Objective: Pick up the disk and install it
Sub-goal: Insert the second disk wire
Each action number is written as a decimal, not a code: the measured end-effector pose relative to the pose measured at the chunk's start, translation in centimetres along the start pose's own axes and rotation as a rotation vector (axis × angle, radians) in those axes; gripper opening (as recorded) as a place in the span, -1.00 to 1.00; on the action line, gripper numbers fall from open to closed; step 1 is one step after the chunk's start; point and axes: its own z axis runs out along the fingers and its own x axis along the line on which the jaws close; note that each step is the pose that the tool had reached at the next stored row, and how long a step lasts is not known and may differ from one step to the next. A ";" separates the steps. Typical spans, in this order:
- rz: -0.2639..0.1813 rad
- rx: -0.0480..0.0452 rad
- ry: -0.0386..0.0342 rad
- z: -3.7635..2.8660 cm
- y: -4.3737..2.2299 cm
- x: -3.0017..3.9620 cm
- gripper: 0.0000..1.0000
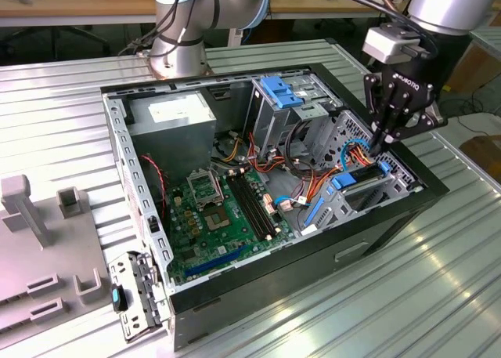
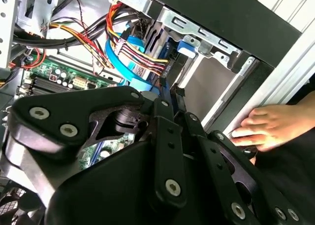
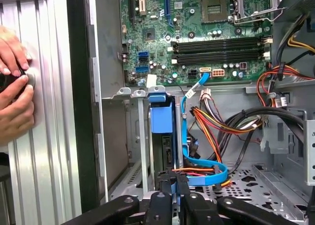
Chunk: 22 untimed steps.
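The disk [image 1: 362,178] stands edge-on in the drive bay at the case's corner, at the exterior view's right, its blue carrier rail [image 1: 344,181] showing at the end. In the first wrist view the blue carrier [image 3: 161,120] sits in the slot between metal bay walls. My gripper [image 1: 378,149] hangs straight over the bay with its black fingers drawn together, tips at the disk's upper edge [image 3: 165,158]. Both wrist views show the gripper [image 3: 176,178] [image 2: 171,94] shut, with no gap to speak of between the fingers. Whether the tips touch the disk I cannot tell.
The open computer case [image 1: 305,256] lies on a ribbed metal table. Inside are the motherboard [image 1: 223,217], a grey power supply box [image 1: 172,115], a blue caddy [image 1: 280,92] on the drive cage, and cable bundles [image 3: 216,131] beside the bay. A person's hands [image 3: 12,87] rest on the table outside the case.
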 end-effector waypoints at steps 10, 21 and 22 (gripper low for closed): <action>0.000 0.0030 -0.0002 0.14 0.19 -0.01 -0.67; 0.001 0.0084 0.0038 0.42 0.57 -0.04 -0.68; 0.004 0.0221 0.0030 0.45 0.87 -0.02 -0.68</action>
